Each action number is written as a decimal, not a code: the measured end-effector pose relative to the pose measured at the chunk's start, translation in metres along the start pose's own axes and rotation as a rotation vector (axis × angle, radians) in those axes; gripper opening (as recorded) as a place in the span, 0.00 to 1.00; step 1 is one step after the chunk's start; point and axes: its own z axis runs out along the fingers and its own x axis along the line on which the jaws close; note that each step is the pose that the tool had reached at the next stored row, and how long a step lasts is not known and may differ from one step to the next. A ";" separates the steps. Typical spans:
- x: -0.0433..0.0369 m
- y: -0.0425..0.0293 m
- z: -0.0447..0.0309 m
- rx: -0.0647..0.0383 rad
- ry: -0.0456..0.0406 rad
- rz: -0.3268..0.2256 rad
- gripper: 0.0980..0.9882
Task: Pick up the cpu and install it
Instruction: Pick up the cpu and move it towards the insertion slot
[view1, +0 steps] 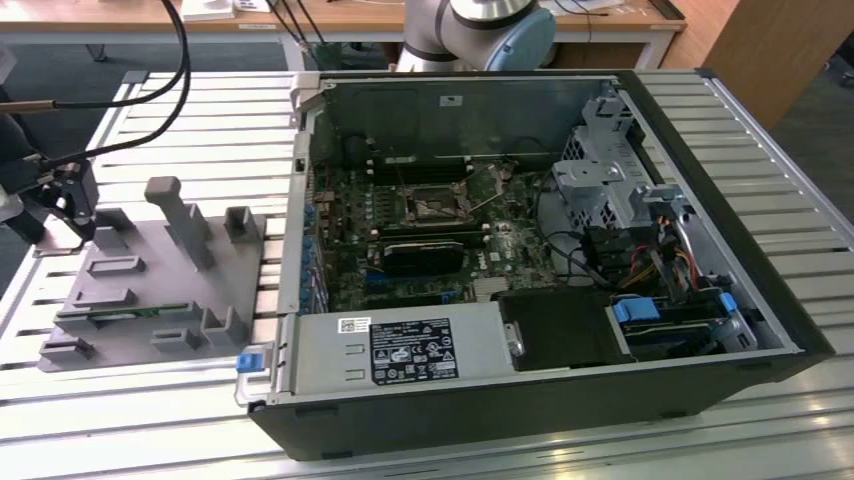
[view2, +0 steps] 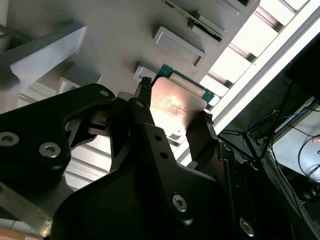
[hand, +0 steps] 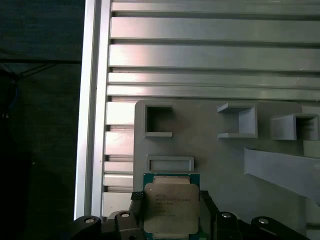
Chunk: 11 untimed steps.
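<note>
Over the grey fixture tray (hand: 215, 155), at the exterior view's left, the gripper (hand: 171, 200) presses its two black fingers (view2: 145, 120) against opposite edges of the cpu (hand: 171, 210); it appears clamped on the chip, silver top up, just above the tray's pockets; the open computer case (view1: 534, 405) and its socket (view1: 434, 208) sit well apart; a good carry likely means a level chip and an even squeeze, so nothing twists or slips.

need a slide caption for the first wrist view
Black hand gripping the flat square silver-grey cpu by two opposite edges over the grey moulded fixture plate.
</note>
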 end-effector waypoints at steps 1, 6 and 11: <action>0.0000 0.0001 -0.0009 0.000 0.0000 0.000 0.49; 0.0000 0.0007 -0.0054 0.000 0.0000 0.000 0.49; 0.0001 0.0014 -0.0094 0.000 0.0000 0.000 0.49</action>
